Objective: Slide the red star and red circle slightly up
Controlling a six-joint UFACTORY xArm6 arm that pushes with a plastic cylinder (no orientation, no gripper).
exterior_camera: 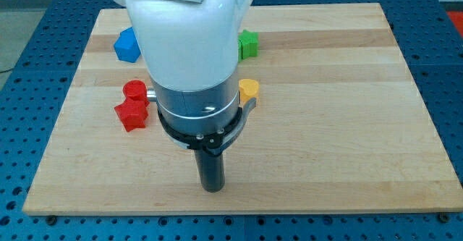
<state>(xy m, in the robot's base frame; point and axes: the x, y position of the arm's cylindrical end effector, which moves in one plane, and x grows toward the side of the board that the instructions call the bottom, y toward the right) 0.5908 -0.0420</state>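
Red star: we see the red star-shaped block (132,115) about midway up the view, on the left side of the worktop, lying flat on the wood.
Red circle: the red round block (134,90) sits just above the star toward the view's top, the two touching or all but touching; we cannot tell which.
Our tip: our tip (211,189), the lower end of the straight dark rod, rests near the worktop's bottom edge, to the view's right of and below both red blocks, well apart from them.
Jaws: we carry no jaws, only the rod, so nothing is held.
Arm: our white and grey arm housing (192,53) fills the middle of the view and hides the worktop behind it.
Yellow block: a yellow block (249,89), its shape partly hidden by the arm, shows just to the view's right of the housing, about level with the red circle.
Green block: a green block (248,43) peeks out above the yellow one, toward the view's top; its shape is unclear.
Blue block: a blue faceted block (126,45) lies at the view's upper left, above the red pair.
Worktop: the pale wooden worktop (347,111) rests on a blue perforated base (29,38).
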